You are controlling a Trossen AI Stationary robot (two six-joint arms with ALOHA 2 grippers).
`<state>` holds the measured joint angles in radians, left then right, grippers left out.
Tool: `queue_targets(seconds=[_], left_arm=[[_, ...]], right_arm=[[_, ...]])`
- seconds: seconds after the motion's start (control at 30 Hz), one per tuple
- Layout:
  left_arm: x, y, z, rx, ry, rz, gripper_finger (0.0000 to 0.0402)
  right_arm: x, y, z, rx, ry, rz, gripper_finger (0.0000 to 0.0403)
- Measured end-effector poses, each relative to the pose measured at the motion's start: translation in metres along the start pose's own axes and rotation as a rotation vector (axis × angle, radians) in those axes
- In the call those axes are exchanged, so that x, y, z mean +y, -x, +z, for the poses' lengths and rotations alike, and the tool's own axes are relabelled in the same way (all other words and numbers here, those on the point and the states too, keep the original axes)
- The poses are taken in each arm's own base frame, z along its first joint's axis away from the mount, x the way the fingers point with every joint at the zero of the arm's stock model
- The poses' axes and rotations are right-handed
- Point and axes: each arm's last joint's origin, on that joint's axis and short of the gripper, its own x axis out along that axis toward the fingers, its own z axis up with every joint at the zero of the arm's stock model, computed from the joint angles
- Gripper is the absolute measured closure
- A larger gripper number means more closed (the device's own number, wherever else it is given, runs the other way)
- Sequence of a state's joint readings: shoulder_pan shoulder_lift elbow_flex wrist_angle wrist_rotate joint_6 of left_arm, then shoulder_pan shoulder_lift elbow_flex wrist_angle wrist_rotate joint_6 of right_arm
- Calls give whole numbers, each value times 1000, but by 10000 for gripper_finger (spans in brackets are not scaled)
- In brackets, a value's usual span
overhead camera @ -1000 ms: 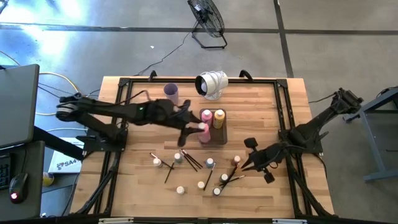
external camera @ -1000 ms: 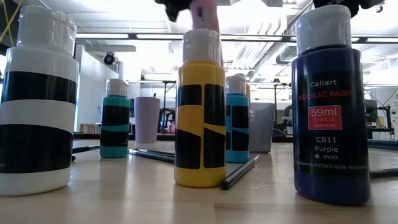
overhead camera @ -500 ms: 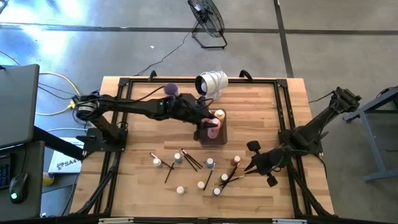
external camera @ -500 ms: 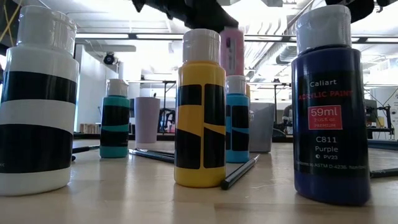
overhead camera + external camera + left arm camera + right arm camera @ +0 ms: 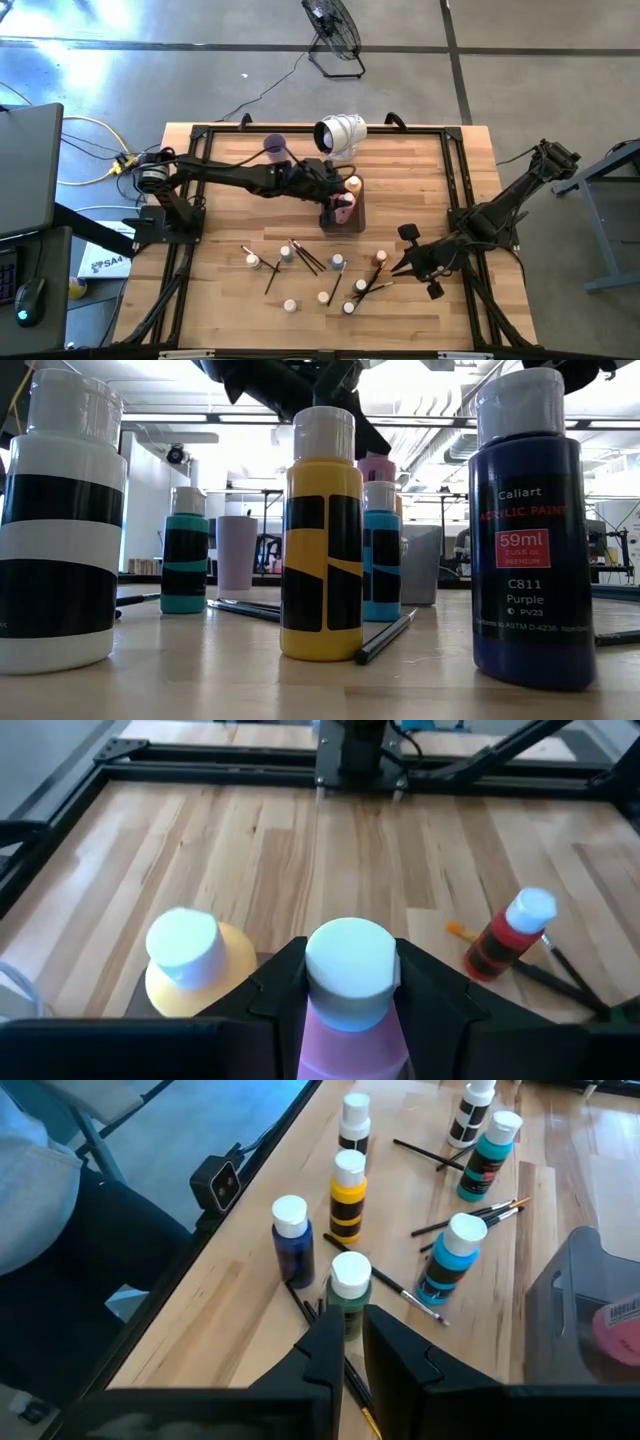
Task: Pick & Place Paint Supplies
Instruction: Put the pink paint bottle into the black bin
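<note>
My left gripper [image 5: 338, 203] reaches from the table's left over the clear grey tray [image 5: 357, 222] and is shut on a pink paint bottle [image 5: 350, 1020] with a white cap. A yellow bottle [image 5: 185, 960] stands upright in the tray right beside it. In the low view the pink bottle's top [image 5: 377, 465] shows behind a yellow bottle [image 5: 322, 540]. Several small white-capped bottles [image 5: 338, 262] and thin paintbrushes [image 5: 305, 256] lie scattered on the table's near half. My right gripper [image 5: 413, 262] hangs shut above the brushes near the right, holding nothing. My left gripper pinches the pink bottle between its two fingers [image 5: 275, 988], on the bottle's shoulder [image 5: 350, 1010] just under the white cap. The fingers come from the table's left, slanting down. The bottle stands upright in the tray. Whether its base rests on the tray floor cannot be seen.
A lilac cup [image 5: 274, 146] and a white round device [image 5: 340, 133] stand at the far edge. A red bottle [image 5: 505, 935] stands upright near brushes. A black frame [image 5: 455, 200] borders the table. Bare wood lies between the tray and the right frame.
My left gripper has carried the pink bottle toward the table's right and far side and then down. The bottle, held high before, now sits low in the tray beside the yellow bottle. The gripper stays shut on it.
</note>
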<state>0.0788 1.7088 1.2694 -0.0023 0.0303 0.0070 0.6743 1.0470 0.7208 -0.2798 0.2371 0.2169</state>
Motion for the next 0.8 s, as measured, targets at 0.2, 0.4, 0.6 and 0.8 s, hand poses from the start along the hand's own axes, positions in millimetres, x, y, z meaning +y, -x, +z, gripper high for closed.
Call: queue_targets(seconds=[0.2, 0.4, 0.6, 0.8], left_arm=[[1, -6, -5, 20, 12, 37, 278], [2, -12, -11, 38, 16, 43, 278], [2, -13, -12, 46, 17, 42, 278], [2, -13, -13, 51, 17, 43, 278]], right_arm=[[0, 0, 1, -6, -2, 1, 371], [0, 0, 1, -6, -2, 1, 371], [0, 0, 1, -7, -2, 1, 371], [0, 0, 1, -7, -2, 1, 371]])
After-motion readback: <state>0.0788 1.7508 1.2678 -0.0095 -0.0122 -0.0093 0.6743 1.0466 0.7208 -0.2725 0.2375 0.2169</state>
